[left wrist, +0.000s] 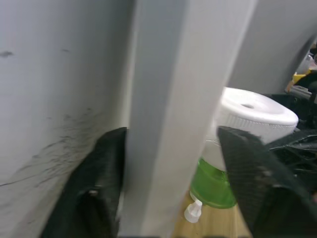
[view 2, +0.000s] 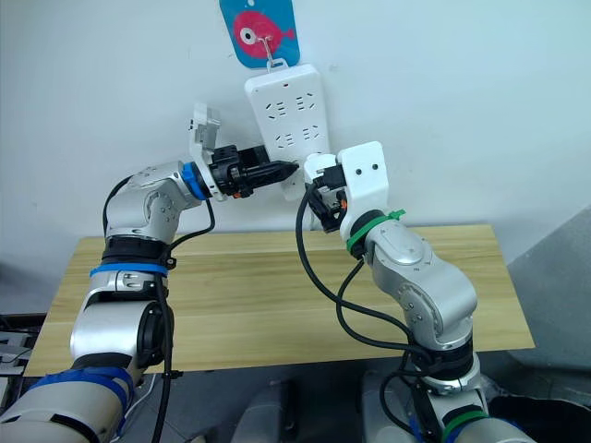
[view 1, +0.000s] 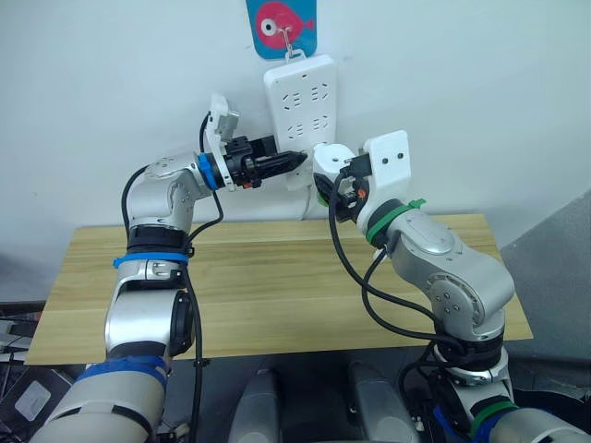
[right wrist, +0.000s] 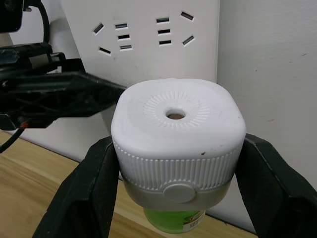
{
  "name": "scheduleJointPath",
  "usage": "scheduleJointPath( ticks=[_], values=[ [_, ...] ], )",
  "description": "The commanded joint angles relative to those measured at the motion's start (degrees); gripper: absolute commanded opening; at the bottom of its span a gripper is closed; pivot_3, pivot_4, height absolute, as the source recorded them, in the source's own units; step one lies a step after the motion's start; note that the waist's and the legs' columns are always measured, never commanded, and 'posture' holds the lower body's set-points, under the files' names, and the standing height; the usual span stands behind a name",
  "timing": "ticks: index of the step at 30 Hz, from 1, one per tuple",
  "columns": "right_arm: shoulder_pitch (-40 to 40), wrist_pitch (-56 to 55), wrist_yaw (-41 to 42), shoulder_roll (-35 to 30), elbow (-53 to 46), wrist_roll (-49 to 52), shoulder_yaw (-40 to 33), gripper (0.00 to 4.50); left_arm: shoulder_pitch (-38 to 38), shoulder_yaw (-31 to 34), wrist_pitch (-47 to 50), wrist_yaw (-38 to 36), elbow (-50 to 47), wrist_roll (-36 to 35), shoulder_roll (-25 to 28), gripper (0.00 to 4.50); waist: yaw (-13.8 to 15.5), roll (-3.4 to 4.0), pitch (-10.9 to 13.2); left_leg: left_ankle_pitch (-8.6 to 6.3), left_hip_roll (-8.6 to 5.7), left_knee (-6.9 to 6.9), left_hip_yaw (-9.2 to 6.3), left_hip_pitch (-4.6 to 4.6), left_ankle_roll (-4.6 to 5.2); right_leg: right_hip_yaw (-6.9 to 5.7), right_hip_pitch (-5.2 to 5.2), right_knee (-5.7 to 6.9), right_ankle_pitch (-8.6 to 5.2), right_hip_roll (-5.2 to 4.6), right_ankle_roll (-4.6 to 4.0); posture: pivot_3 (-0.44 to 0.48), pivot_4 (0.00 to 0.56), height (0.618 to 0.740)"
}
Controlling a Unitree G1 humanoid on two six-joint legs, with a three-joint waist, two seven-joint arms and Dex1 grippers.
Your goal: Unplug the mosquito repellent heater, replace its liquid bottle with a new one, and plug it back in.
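At the upper centre of the frame, against the white wall, the right tool is clenched on the small white rounded plastic mosquito repellent heater, fingers on both its sides; a translucent green liquid bottle sits in its underside; the heater is beside the lower end of the long white power strip; the left tool has its black fingers spread either side of that strip's lower edge, gripping nothing; below lies the light wooden surface.

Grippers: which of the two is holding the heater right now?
The right gripper: its fingers clamp the mosquito repellent heater, green bottle underneath. The left gripper instead straddles the edge of the white power strip on the wall.
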Motion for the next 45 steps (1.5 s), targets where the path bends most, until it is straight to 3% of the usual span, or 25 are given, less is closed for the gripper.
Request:
scheduleJointPath(
  ticks=[1, 3, 18, 32, 36, 45],
  values=[
    [0.0, 0.2, -0.7, 0.2, 0.8, -1.9, -0.8, 2.97, -1.1, -0.5, 0.4, -2.7, -2.2, -2.7, -0.6, 1.85, 0.0, 0.0, 0.0, 0.0, 0.0, 0.0, 0.0, 0.0, 0.0, 0.0, 0.0, 0.0, 0.0, 0.0, 0.0, -0.109, 0.262, 0.74],
    [0.0, 0.2, -0.6, 0.3, 0.8, -2.0, -0.8, 2.97, -1.1, -0.5, 0.3, -2.7, -2.0, -2.6, -0.6, 1.45, 0.0, 0.0, 0.0, 0.0, 0.0, 0.0, 0.01, -0.01, 0.0, 0.01, -0.01, -0.01, 0.0, 0.0, 0.0, -0.108, 0.262, 0.74],
    [-3.7, -3.0, 0.1, 2.3, 7.6, -3.3, -1.0, 2.97, 0.3, -2.3, 7.1, -5.5, -6.4, -4.2, 0.0, 1.44, -0.3, 0.0, 0.0, 0.02, 0.06, 0.04, 0.11, 0.07, -0.02, 0.06, 0.0, 0.04, 0.0, 0.04, 0.0, -0.107, 0.255, 0.74],
    [-6.7, -7.0, 1.2, 2.9, 12.3, -4.8, 0.3, 2.97, 0.5, -1.9, 6.6, -4.6, -6.6, -3.9, -0.7, 1.44, -1.0, 0.0, 0.0, 0.12, 0.08, 0.05, 0.12, 0.17, -0.12, 0.07, -0.02, 0.19, 0.12, 0.2, -0.2, -0.102, 0.249, 0.74],
    [-5.7, -6.3, 2.4, 2.0, 8.8, -3.8, -0.4, 4.38, 0.7, -1.9, 4.6, -4.0, -5.4, -2.8, -0.7, 1.44, -0.2, -0.04, 0.0, 0.12, 0.08, 0.04, 0.13, 0.13, -0.13, 0.02, 0.0, 0.15, 0.12, 0.15, -0.19, -0.104, 0.248, 0.74],
    [-0.5, 7.3, 5.7, -2.0, -7.7, 1.4, -4.9, 4.45, -0.4, -2.3, 1.7, -3.8, -2.1, -2.3, -0.5, 1.44, 0.2, -0.06, 0.0, 0.16, -0.03, -0.62, 0.06, 0.03, -0.26, -0.07, -0.08, -0.39, 0.09, -0.13, -0.15, -0.131, 0.255, 0.74]
  ],
)
